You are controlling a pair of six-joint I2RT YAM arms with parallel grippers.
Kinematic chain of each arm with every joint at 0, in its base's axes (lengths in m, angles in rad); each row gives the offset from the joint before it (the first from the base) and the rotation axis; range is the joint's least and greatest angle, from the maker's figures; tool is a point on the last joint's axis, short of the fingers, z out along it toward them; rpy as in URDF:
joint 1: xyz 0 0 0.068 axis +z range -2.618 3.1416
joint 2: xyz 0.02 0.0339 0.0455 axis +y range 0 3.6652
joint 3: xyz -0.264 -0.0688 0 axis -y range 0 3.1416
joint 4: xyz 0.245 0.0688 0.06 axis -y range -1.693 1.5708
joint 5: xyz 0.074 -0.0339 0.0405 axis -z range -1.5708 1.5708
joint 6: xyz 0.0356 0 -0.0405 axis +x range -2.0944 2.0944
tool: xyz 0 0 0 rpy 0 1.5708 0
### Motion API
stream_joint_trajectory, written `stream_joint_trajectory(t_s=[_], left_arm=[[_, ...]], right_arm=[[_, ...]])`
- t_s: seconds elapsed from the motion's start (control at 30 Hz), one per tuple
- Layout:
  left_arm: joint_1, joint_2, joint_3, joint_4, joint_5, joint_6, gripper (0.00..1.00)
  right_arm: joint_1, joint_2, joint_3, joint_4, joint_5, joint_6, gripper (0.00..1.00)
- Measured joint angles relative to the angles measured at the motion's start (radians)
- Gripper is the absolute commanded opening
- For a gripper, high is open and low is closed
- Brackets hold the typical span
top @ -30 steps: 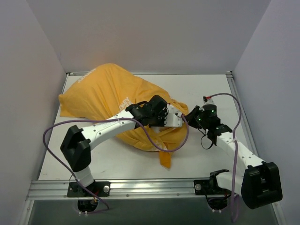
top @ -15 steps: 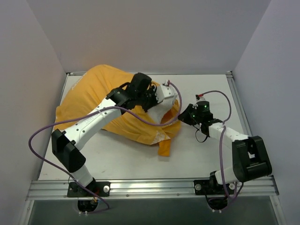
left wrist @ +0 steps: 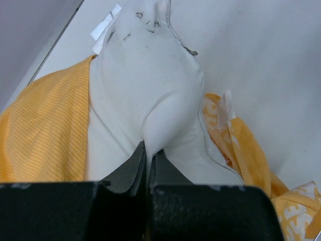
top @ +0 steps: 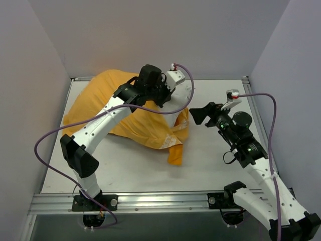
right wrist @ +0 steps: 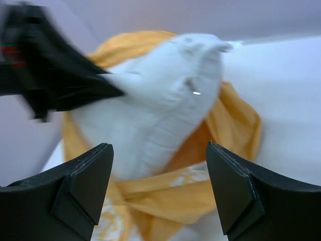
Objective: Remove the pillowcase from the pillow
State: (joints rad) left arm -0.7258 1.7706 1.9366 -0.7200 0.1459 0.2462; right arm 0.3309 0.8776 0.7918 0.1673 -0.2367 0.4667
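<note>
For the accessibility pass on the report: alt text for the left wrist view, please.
The left tool is shut on a fold of the white pillow, which stretches away from the camera, with the orange-yellow pillowcase bunched on either side of it. The white table lies beyond.

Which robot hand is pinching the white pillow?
The left gripper: its jaws are shut on a fold of the pillow. The right gripper is open, holding nothing.
</note>
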Motion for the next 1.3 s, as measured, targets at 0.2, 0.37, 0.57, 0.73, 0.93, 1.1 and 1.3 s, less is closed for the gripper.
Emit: stream_joint_trajectory(t_s=[0.2, 0.37, 0.57, 0.73, 0.93, 1.1, 1.3], left_arm=[[0.0, 0.068, 0.039, 0.007, -0.013, -0.02, 0.02], [0.005, 0.081, 0.068, 0.013, -0.035, -0.03, 0.02], [0.049, 0.107, 0.14, 0.013, -0.024, -0.106, 0.02], [0.098, 0.14, 0.202, 0.019, -0.02, -0.159, 0.02], [0.157, 0.315, 0.5, -0.03, -0.031, -0.166, 0.02], [0.176, 0.359, 0.597, -0.053, -0.026, -0.214, 0.02], [0.208, 0.357, 0.649, -0.097, 0.018, -0.292, 0.02]], right_arm=[[0.199, -0.082, -0.12, 0.05, -0.003, 0.041, 0.77], [0.383, -0.008, -0.245, 0.061, 0.011, 0.078, 0.78], [0.41, 0.14, -0.291, 0.181, 0.048, 0.091, 0.0], [0.494, 0.157, -0.309, 0.274, 0.148, 0.082, 0.0], [0.798, 0.096, -0.274, 0.334, 0.348, -0.008, 0.0], [0.77, 0.249, -0.256, 0.449, 0.36, -0.032, 0.0], [0.513, 0.454, -0.412, 0.679, 0.211, 0.044, 0.0]])
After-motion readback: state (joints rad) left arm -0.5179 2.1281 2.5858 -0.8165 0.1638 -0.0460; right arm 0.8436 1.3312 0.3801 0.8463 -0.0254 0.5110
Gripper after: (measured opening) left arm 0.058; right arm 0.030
